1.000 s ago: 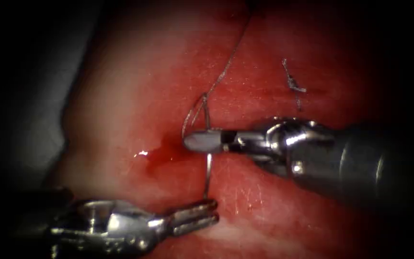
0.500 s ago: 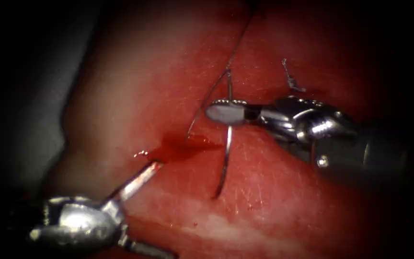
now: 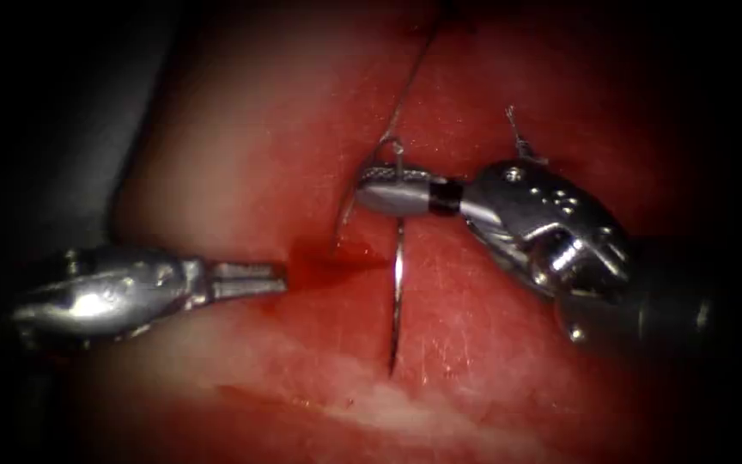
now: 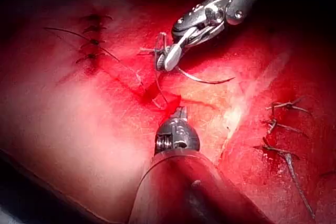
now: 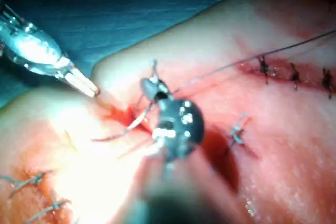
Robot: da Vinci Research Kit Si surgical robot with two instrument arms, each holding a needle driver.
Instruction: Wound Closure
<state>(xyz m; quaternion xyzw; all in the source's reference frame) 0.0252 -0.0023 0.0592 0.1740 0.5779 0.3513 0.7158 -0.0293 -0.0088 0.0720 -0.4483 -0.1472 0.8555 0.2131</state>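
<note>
My right tool [image 3: 367,189] has its jaws shut on the curved needle [image 3: 398,275] close to its tail. The needle hangs free of the tissue [image 3: 242,155], its point aimed toward the near edge, just right of the cut. Thread [image 3: 409,82] runs from the tail to the far side, and a loop drops to the pool of red fluid [image 3: 332,258] at the cut. My left tool [image 3: 280,277] lies on the left, shut on nothing, its tip at the fluid's edge. The left wrist view shows the needle [image 4: 207,81] held clear by the right tool [image 4: 169,62].
A knotted stitch with cut ends [image 3: 521,144] sits just beyond the right tool's wrist. Finished stitches [image 4: 92,40] line one closed cut, and more stitches [image 4: 278,124] lie on the other side. A blue drape [image 5: 157,3] lies beyond the tissue's edge.
My right tool has lifted and carried the needle toward the far side, turning it more upright. My left tool has left the needle's point and swung left to the red fluid.
</note>
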